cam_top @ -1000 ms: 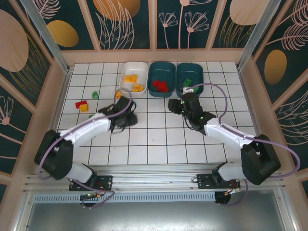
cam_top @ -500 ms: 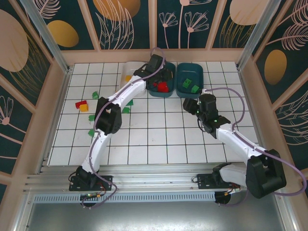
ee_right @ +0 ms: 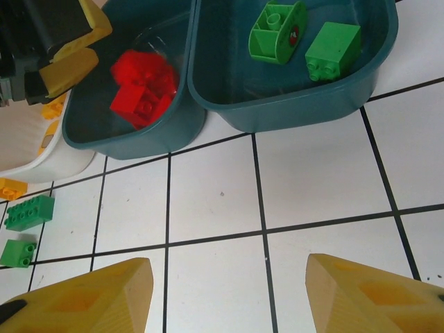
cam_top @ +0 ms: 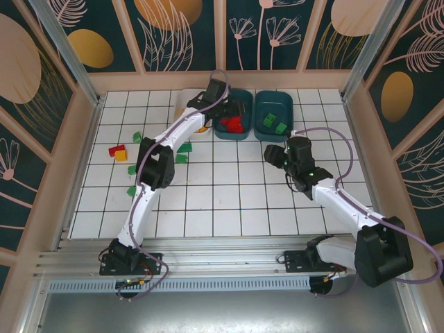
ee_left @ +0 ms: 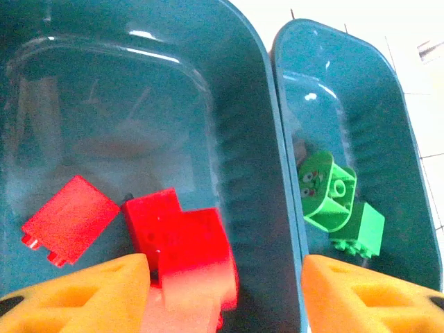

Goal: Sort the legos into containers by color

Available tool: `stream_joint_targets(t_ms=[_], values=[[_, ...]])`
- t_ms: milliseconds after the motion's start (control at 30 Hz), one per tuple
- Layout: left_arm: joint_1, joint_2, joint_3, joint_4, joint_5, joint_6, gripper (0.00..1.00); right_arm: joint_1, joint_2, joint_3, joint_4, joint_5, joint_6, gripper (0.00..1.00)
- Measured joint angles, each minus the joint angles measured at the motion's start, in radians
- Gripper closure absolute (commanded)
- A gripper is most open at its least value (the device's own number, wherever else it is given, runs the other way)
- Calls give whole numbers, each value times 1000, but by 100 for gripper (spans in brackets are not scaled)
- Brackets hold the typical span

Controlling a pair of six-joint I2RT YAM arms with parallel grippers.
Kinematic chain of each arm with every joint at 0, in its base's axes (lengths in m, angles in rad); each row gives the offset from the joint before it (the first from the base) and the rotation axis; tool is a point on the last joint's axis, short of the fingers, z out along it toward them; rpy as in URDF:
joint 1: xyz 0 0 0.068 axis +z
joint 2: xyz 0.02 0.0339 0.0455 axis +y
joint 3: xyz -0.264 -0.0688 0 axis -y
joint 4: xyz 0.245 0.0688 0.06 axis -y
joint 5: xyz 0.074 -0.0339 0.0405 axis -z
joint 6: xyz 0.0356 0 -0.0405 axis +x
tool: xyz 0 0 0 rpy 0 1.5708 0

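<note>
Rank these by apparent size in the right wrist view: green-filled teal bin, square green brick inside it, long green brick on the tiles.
1. teal bin
2. square green brick
3. long green brick, nearly alike; differing distance leaves these two unsure.

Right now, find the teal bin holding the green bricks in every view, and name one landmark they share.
Top external: the green-brick teal bin sits far centre-right, rightmost of the bins.
Left wrist: it takes the right half of the picture.
Right wrist: it sits at the top right.
Landmark: the red-brick teal bin, immediately to its left in each view.
</note>
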Motion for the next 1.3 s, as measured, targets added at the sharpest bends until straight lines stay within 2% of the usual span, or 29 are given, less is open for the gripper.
stream_joint_targets(t_ms=[167, 267, 367, 467, 567, 633, 700, 867, 1033, 1167, 1300], values=[[-4, -112, -135, 7, -3, 13, 37, 47, -15, 27, -15, 13, 4, 39], [-2, -259, -315, 47, -30, 13, 36, 101, -15, 55, -18, 38, 4, 39], [24, -465, -563, 125, -51, -9, 35, 168, 3, 85, -19, 61, 4, 39], [106, -706, -844, 219, -74, -53, 30, 245, 72, 128, -6, 76, 3, 38], [239, -927, -1091, 282, -119, -94, 23, 319, 184, 179, 18, 89, 2, 37], [312, -1034, -1216, 296, -145, -102, 21, 358, 261, 215, 31, 97, -1, 37], [333, -1077, -1281, 286, -164, -97, 20, 383, 318, 245, 39, 105, -4, 35], [317, -1013, -1310, 266, -156, -60, 13, 391, 362, 274, 50, 124, -6, 30], [280, -844, -1252, 237, -161, -18, 2, 379, 349, 270, 55, 161, -9, 22], [192, -675, -1115, 203, -201, 26, 2, 344, 277, 214, 53, 176, -4, 19], [142, -583, -1049, 185, -243, 43, 4, 300, 192, 155, 42, 185, -4, 18]])
